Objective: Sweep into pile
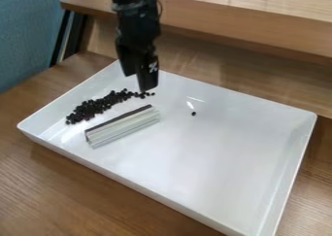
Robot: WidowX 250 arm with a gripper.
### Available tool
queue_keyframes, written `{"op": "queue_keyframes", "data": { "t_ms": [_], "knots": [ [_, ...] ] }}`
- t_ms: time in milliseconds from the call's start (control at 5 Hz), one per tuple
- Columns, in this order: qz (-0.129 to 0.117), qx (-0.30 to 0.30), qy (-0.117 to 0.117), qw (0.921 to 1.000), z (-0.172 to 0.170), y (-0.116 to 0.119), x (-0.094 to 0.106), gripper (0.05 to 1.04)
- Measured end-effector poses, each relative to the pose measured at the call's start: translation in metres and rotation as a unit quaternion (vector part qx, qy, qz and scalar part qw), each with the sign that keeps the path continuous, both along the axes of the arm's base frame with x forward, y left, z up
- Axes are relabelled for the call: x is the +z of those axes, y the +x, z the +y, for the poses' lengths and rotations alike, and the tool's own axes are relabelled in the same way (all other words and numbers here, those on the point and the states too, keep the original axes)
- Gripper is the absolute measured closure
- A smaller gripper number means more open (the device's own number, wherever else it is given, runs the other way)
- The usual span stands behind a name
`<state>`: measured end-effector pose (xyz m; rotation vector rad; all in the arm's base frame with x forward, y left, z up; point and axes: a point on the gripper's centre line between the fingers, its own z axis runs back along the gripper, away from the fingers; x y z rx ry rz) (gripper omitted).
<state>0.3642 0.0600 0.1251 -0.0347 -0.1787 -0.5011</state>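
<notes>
the table (71, 186) lies nearest, under the tray (214, 177). my gripper (140, 82) hangs by one end of the beads (90, 109), released. the bar (123, 127) lies just beside them, one bead (193, 113) apart.

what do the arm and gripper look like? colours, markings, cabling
Black robot arm with blocky segments, a greyish band near the top and a thin dark cable looping beside it. Black, angular gripper, small white marking on its side.
</notes>
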Motion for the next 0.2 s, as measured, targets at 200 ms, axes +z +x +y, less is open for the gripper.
{"op": "queue_keyframes", "data": {
  "t_ms": [200],
  "knots": [
    [-0.001,-0.01,-0.014,0.9999,-0.0137,-0.0016,0.0057,0.083]
  ]
}}
